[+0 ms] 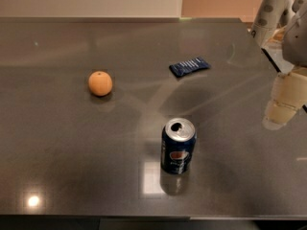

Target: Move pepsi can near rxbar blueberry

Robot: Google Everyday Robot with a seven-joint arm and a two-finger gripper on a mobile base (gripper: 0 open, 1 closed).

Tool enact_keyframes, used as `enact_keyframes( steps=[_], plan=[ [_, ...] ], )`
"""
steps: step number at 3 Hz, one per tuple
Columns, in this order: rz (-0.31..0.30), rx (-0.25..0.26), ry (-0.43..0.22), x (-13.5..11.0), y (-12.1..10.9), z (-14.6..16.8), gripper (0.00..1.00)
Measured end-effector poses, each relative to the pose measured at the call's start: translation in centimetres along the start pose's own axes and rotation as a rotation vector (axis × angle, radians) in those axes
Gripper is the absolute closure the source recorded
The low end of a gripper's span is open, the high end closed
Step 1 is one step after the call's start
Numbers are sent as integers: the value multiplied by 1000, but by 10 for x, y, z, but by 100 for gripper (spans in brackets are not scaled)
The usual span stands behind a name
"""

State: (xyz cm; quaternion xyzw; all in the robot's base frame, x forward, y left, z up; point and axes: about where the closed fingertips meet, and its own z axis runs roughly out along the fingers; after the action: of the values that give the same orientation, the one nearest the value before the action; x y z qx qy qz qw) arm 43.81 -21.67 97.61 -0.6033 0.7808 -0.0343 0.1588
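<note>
The pepsi can (178, 146) stands upright on the dark grey table (72, 143), near the front centre, its silver top opened. The rxbar blueberry (189, 66) lies flat farther back, a little right of the can, in its dark blue wrapper. My gripper (279, 115) hangs at the right edge of the view, cream-coloured, above the table and well to the right of the can. It touches neither object and holds nothing that I can see.
An orange (100, 83) sits on the table at the left, level with the bar. The table's far edge meets a pale wall (96, 1). The arm's grey links (271, 13) rise at the top right.
</note>
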Motion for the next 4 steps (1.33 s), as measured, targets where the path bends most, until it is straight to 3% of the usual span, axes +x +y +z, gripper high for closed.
enact_keyframes(
  steps=[1,2,4],
  plan=[
    [0,0,0,0,0,0,0],
    [-26,-42,-60,-6,8,4,0],
    [-170,-147,-238,-35,63,22,0]
  ],
)
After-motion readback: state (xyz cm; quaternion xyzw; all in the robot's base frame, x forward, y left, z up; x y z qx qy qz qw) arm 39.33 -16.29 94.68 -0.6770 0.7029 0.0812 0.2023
